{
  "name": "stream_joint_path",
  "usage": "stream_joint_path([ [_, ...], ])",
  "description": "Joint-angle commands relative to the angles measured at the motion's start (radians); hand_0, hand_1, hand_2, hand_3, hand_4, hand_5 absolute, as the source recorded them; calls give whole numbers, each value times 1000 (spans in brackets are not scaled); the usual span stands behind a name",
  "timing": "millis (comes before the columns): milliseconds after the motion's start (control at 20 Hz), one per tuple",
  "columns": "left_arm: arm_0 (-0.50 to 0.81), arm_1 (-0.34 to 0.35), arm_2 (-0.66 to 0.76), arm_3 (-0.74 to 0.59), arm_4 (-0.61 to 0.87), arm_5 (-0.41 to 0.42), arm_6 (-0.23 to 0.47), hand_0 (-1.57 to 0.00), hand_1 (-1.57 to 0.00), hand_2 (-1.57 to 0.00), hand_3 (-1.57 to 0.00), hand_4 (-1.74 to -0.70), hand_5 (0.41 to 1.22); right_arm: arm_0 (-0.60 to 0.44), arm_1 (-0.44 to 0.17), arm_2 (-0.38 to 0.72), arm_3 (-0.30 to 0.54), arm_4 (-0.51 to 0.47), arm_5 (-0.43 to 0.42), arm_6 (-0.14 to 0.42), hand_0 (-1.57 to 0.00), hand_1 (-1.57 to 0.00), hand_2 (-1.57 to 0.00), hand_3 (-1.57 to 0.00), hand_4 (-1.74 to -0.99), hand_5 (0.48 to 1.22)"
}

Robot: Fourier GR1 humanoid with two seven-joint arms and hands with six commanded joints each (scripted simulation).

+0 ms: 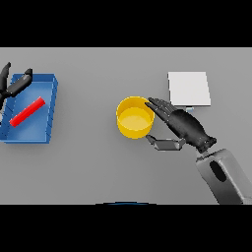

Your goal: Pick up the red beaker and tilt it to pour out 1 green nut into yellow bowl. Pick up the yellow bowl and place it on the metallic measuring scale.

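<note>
A yellow bowl [134,118] stands upright at the table's middle. I see no nut in it. My right hand [183,126] is just right of the bowl, fingers straight with their tips at the bowl's right rim and the thumb spread below it. The metallic measuring scale [189,88], a pale square plate, lies behind and right of the bowl. A red beaker [27,111] lies on its side in a blue tray [45,125] at the far left. My left hand [12,86] hangs over the tray's back left corner, fingers spread.
The blue tray takes up the table's left edge. Bare grey table lies between the tray and the bowl and in front of the bowl.
</note>
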Motion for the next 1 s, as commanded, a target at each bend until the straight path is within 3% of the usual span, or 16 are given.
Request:
stream_joint_path([
  [0,2,1,-2,-3,0,0,2,-4,-3,-3,-2,-716,667,-42,-10,34,16,42,17,-3,1,1,1,1,-1233,703],
  [100,3,-1,-9,-9,-5,-1,-3,-2,-2,-2,-1,-712,672,-99,-59,86,37,108,56,-47,1,1,1,1,-1228,703],
  [400,18,13,0,-30,14,-10,-4,0,0,0,0,-720,687,-268,-70,210,189,205,152,-115,1,1,1,1,-1215,704],
  [500,21,19,6,-30,19,-10,-7,0,1,1,1,-722,687,-317,-54,240,253,232,181,-94,1,1,1,1,-1223,705],
  [600,23,10,9,-25,26,-14,-15,1,1,1,1,-722,687,-346,-59,271,280,253,198,-123,1,1,1,1,-1224,703],
  [950,36,15,15,-20,27,-11,-36,1,1,1,1,-721,682,-438,-20,342,394,303,262,-111,1,1,1,1,-1270,727],
])
